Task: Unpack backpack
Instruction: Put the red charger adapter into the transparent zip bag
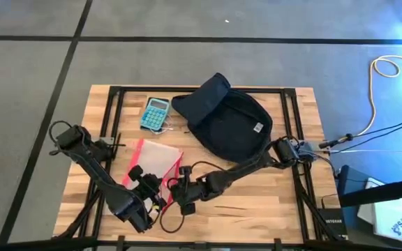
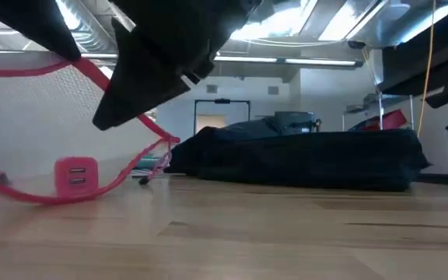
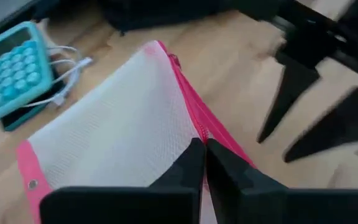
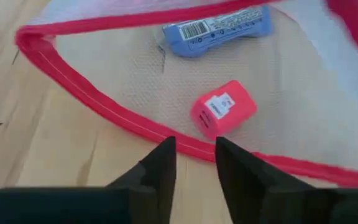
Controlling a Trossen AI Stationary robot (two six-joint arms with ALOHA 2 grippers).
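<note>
Backpack [image 1: 230, 124] flat at worktop [image 1: 306, 188] rear-centre, flap thrown open; calculator [image 1: 155, 113] just beside, pouch [image 1: 153, 160] in front. Left tool [image 3: 204, 163] pinched shut on pouch's red edge; right tool [image 4: 194, 163] slightly parted, empty, poised at pouch mouth before pink block [image 4: 222, 116]. Best to keep edge lifted, reach in level, straddle block squarely.

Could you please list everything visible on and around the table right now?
backpack: one, dark navy, far middle of the table.
zip pouch: one, clear with red edges, near left of centre, its edge pinched by the left gripper.
calculator: one, teal, far left, beside the backpack.
white cable: one, next to the calculator.
pink block: one, inside the pouch.
blue packet: one, inside the pouch.
left gripper: shut on the pouch edge.
right gripper: open, at the pouch mouth.
</note>
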